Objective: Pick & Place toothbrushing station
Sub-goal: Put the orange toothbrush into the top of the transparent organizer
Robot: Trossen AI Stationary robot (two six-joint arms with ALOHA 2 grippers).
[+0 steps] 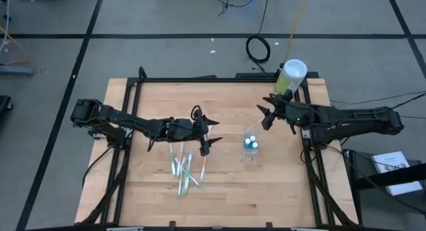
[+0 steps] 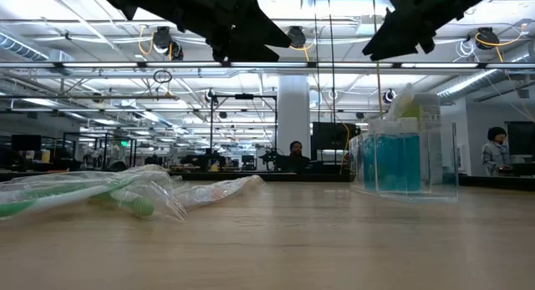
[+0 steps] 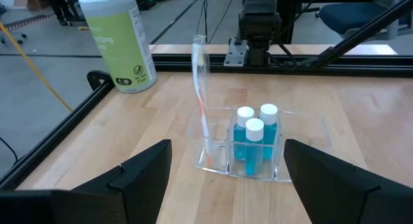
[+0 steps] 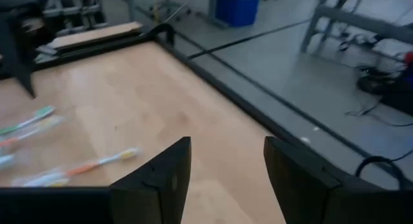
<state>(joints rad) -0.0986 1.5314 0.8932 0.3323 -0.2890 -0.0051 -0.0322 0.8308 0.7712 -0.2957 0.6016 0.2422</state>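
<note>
Where the overhead camera is looking down, the desk (image 1: 226, 191) is carrying a clear organiser (image 1: 251, 148) right of centre with blue-filled bottles (image 1: 250, 143) standing in it, and loose toothbrushes (image 1: 184, 170) are lying in a heap left of centre, long axes running mostly toward and away from the front edge. The left pincer (image 1: 208, 134) is hanging released and empty, just beside the heap's far end and between heap and organiser. The right pincer (image 1: 268, 115) is hovering beyond the organiser, near a pale-green canister (image 1: 291, 76) at the far right corner; it is standing well apart from the brushes.

Low view: wrapped toothbrushes (image 2: 100, 194) are lying flat at left, the organiser (image 2: 401, 160) is standing at right, and both arms are showing only as dark shapes overhead.

Left wrist view: the left fingers (image 3: 139, 175) are standing wide apart, holding nothing, and are facing the organiser (image 3: 248, 146), where one wrapped brush (image 3: 201, 88) is standing upright in the compartment beside the bottles (image 3: 255, 137). The canister (image 3: 119, 40) is sitting at the desk's edge.

Right wrist view: the right fingers (image 4: 161, 179) are parted with nothing between them; a few brushes (image 4: 84, 167) are lying far across the desk.

Judgement: the left arm is nearer the heap, so the next pick is probably falling to it, gripping across a brush's long axis.
</note>
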